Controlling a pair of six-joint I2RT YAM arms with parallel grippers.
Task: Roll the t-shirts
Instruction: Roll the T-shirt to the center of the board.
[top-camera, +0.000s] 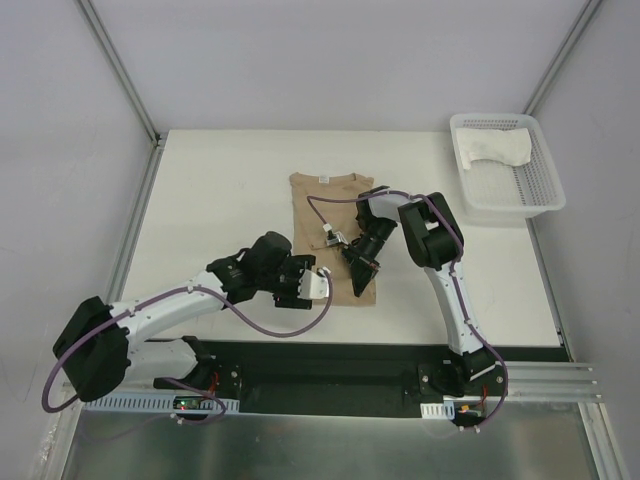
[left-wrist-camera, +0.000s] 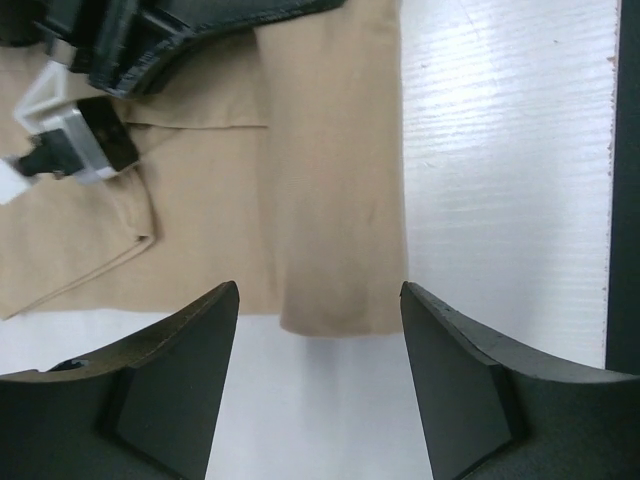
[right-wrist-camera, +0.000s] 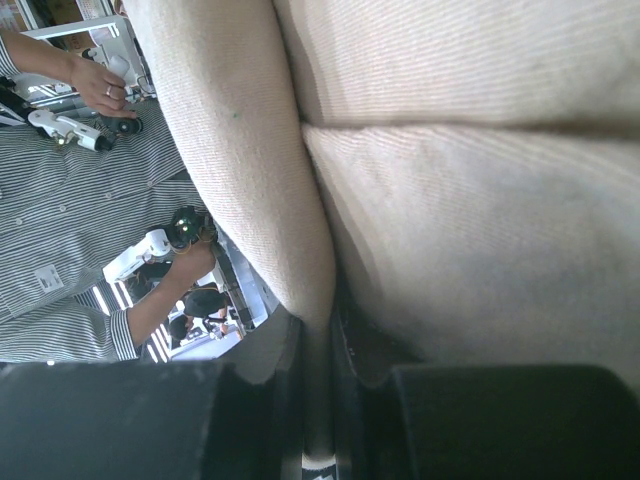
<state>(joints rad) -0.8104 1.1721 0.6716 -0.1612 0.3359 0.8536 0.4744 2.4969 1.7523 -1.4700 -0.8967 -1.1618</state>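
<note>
From above, the plain tan cloth t-shirt (top-camera: 335, 215) lies folded narrow on the white worktop (top-camera: 220, 190). The right fingers (top-camera: 362, 266) clench its near part, and the left fingers (top-camera: 320, 285) hang beside them.

Left wrist: the fingers (left-wrist-camera: 190, 350) are released (nothing between them), with the hem just ahead of their tips.

Right wrist: tan cloth is pinched between the fingers (right-wrist-camera: 500, 420).

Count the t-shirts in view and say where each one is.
2. A tan cloth t-shirt lies folded on the middle of the table; a white cloth t-shirt sits bunched in the white plastic mesh basket at the far right. Others may hide beneath it.
</note>
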